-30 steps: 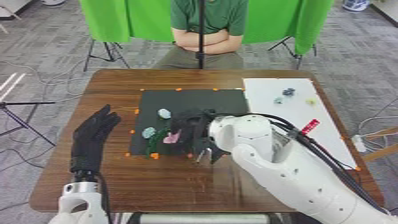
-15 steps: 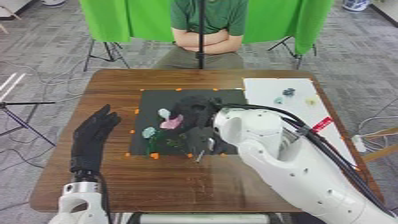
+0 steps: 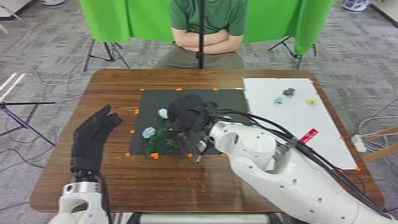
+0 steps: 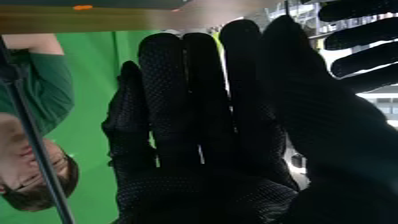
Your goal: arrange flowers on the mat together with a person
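Across the brown surface, a white sheet lies to the right of the right hand's fingers, with the black mat beneath them. Here's the right hand over the mat, fingers straight and close together; what's under them, nobody can tell! The left hand waits well left of those fingers, its own extended. Green stems lie nearer the robot, by one pale flower; another pale bloom sits just beside the right fingers. Looks like placing or adjusting a flower; next calls for a careful lift away, without dragging that neighbouring bloom.
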{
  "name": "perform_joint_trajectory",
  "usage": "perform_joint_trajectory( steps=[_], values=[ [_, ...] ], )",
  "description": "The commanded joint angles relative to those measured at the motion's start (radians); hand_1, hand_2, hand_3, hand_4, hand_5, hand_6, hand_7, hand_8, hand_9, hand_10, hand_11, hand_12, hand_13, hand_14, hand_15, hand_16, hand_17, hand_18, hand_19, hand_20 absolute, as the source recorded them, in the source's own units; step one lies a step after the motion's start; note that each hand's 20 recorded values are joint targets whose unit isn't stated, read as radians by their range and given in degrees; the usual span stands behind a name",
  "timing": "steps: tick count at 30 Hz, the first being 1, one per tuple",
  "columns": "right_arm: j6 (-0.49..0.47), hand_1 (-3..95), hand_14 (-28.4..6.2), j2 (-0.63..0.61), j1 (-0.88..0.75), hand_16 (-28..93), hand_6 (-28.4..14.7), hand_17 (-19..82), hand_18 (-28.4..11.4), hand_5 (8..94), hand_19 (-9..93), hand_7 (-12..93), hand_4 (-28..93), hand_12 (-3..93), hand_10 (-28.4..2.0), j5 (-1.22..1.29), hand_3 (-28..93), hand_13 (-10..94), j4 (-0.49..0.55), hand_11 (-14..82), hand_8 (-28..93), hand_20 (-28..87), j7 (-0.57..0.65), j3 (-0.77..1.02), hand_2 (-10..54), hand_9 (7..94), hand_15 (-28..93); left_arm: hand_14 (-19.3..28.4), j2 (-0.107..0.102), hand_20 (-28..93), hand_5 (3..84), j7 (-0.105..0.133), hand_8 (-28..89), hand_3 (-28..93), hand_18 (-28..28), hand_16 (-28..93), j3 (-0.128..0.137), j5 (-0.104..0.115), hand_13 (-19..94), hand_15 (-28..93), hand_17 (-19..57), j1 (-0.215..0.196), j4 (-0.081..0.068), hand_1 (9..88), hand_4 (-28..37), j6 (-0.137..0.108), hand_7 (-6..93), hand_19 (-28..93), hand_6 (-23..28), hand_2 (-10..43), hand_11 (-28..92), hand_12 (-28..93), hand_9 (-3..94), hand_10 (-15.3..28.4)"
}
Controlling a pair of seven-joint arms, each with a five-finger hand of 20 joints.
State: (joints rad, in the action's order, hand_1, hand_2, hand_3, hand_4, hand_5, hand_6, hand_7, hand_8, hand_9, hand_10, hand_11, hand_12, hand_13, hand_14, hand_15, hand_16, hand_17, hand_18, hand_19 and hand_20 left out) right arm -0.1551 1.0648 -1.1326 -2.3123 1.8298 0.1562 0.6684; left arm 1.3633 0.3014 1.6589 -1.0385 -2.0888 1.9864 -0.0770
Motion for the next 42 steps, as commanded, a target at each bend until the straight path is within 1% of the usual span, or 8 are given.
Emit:
perform_joint_trajectory(
  steps=[1,6,12,15,18,22,32,42],
  values=[
    [-0.028,47.3,-14.3,0.003,-0.004,35,1.7,25,-20.2,65.2,71,20,-20,18.3,-12.2,0.002,65,56,0.007,13.0,4,58,-0.011,0.035,-9.4,63.1,55,19.4,0.003,22,48.0,-0.001,-5,65,15.6,3,0.0,0.002,37,25,6.0,-0.013,0.001,27.7,-17.3,-0.005,12.8,17,5.3,3.0,19,14,46.8,14.5],
    [-0.007,40.6,-14.6,0.012,-0.087,34,2.0,25,-20.5,63.8,70,18,-19,18.5,-12.5,0.074,67,56,0.043,12.2,-1,58,-0.018,0.154,-6.6,62.6,53,19.4,0.005,22,48.5,-0.007,-5,65,15.7,3,-0.007,-0.002,38,25,6.0,-0.002,-0.005,27.6,-17.5,0.005,12.7,17,5.2,2.7,18,15,47.3,14.5],
    [0.073,26.7,-16.1,0.037,-0.286,29,0.0,22,-19.6,61.0,57,15,-15,18.8,-15.3,0.276,66,53,0.117,10.5,-8,49,-0.006,0.392,1.7,61.0,36,19.4,0.006,21,49.2,-0.014,-5,67,15.3,2,-0.001,0.0,38,25,6.3,-0.006,-0.006,27.2,-18.3,0.012,12.8,16,5.1,1.6,18,15,47.8,14.3],
    [0.073,23.1,-16.3,0.059,-0.402,28,-1.3,21,-18.3,56.9,44,13,-15,18.3,-16.5,0.41,68,50,0.146,7.6,-8,40,-0.077,0.53,1.3,55.3,22,19.3,0.01,21,49.3,-0.013,-5,68,15.1,2,0.003,-0.001,37,25,6.5,-0.009,-0.006,26.8,-18.7,0.014,12.8,16,5.0,1.2,18,15,47.7,14.0],
    [-0.099,18.4,-16.7,0.112,-0.517,31,-2.1,18,-17.5,47.0,28,8,-15,17.0,-16.2,0.756,69,41,0.148,5.1,-6,33,-0.192,0.715,1.6,44.5,12,19.2,0.009,20,49.3,-0.011,-5,68,14.7,2,-0.002,0.002,37,24,6.7,-0.007,-0.007,26.5,-18.9,0.015,12.9,15,4.9,0.9,18,15,47.5,13.9],
    [-0.044,12.6,-16.1,0.191,-0.686,27,-1.2,14,-16.4,35.9,14,5,-16,14.7,-14.5,0.975,70,28,0.178,2.6,-6,26,-0.256,0.858,4.3,34.7,5,19.0,0.013,20,49.1,-0.011,-5,69,14.2,2,-0.006,-0.002,37,23,7.0,-0.002,-0.011,26.4,-19.2,0.025,13.1,13,4.6,0.6,18,15,47.1,13.6],
    [0.158,5.6,-12.8,0.339,-0.937,22,0.2,13,-14.9,38.3,10,8,-17,13.3,-13.9,1.096,78,26,0.212,3.6,-7,24,-0.36,1.042,4.3,37.9,4,18.9,0.015,19,48.7,-0.02,-5,69,13.7,2,-0.011,-0.005,37,22,7.1,-0.009,-0.009,26.2,-19.3,0.035,13.2,11,4.4,0.5,18,14,46.6,13.6],
    [0.154,4.4,-12.9,0.354,-0.946,20,0.5,16,-14.1,40.9,8,10,-17,13.6,-14.0,1.131,79,29,0.227,4.7,-8,24,-0.388,1.102,4.5,40.9,6,18.6,0.005,19,48.4,-0.021,-6,69,13.7,2,-0.019,-0.027,37,22,7.0,0.013,-0.021,26.1,-19.0,0.052,13.2,11,4.3,0.6,18,14,46.2,13.6]
  ],
)
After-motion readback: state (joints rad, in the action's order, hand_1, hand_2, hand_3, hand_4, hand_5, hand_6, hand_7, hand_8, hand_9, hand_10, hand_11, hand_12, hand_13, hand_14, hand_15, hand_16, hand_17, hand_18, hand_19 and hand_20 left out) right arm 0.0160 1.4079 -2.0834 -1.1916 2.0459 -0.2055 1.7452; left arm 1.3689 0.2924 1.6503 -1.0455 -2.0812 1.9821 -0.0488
